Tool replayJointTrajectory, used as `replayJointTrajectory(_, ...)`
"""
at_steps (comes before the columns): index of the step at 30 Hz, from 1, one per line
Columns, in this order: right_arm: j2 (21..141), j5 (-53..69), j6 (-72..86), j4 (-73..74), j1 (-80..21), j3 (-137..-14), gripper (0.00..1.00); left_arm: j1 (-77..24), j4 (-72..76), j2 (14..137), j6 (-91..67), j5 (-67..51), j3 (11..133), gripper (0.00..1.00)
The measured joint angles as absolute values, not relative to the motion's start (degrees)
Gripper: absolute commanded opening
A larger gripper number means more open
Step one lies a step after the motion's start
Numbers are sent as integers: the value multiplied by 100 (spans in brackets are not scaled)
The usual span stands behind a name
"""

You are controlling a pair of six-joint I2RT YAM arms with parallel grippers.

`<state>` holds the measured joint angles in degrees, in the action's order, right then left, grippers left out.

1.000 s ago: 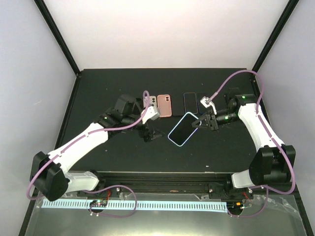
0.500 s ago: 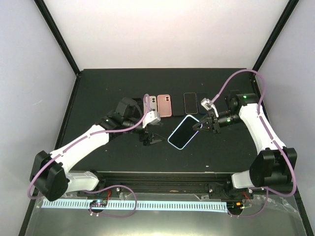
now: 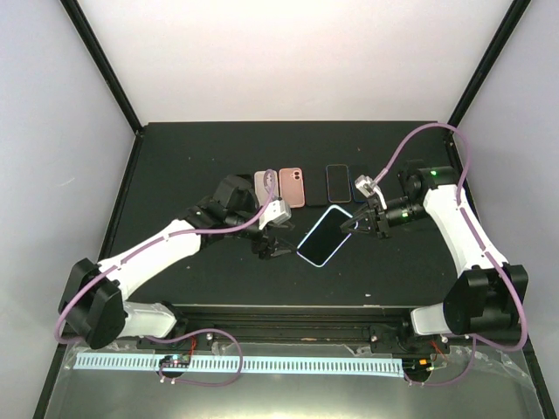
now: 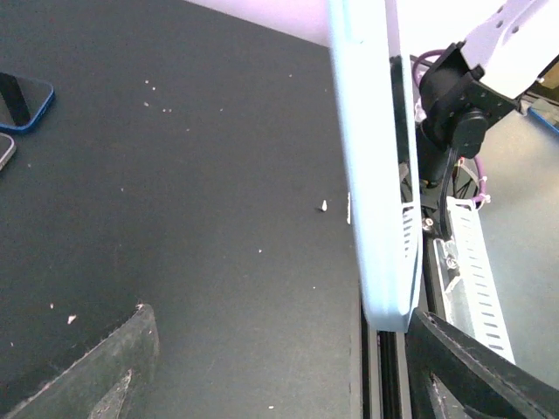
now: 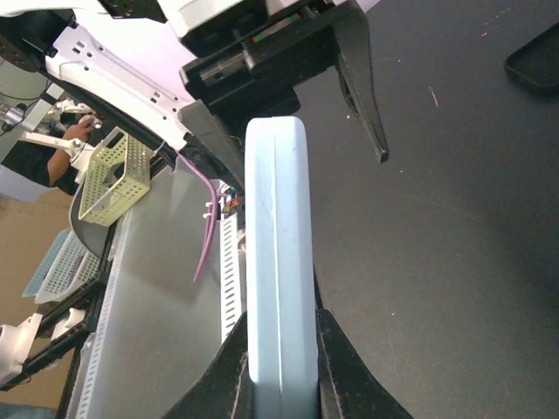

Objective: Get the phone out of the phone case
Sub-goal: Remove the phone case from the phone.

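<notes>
The phone (image 3: 323,234), dark screen up and inside its light blue case (image 5: 279,262), is held in the air over the middle of the black table (image 3: 175,157), diagonally between the two arms. The right gripper (image 3: 352,224) is clamped on the upper right end. In the right wrist view its fingers (image 5: 345,371) press on both faces of the case, which is seen edge-on. The far end does not touch the table.

The left gripper (image 3: 275,249) is just beside the lower left end with its jaws spread wide and nothing held. In the left wrist view the case edge runs top to bottom, close to the right-hand finger (image 4: 476,371) and well apart from the left-hand one. No contact with either finger shows.

Along the back of the table stands a row of other phones: a grey phone (image 3: 265,182), a pink phone (image 3: 293,187) touching it, and a black phone (image 3: 337,182) further right. The left wrist view also shows a blue-edged phone (image 4: 22,98) flat on the table. A purple cable (image 3: 410,144) loops over the right arm.
</notes>
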<state>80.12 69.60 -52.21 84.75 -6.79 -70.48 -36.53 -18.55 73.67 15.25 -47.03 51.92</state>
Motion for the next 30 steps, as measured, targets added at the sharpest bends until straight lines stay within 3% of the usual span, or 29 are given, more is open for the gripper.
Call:
replayJointTrajectory(25,7861,6692,-5623,8230,-722,-7048,1,-3503,-1968,8042,1232,-4410,5450,63)
replayJointTrajectory(30,7769,6991,-5627,8521,-871,-7048,1,-3295,-1872,8289,1168,-3894,5537,63)
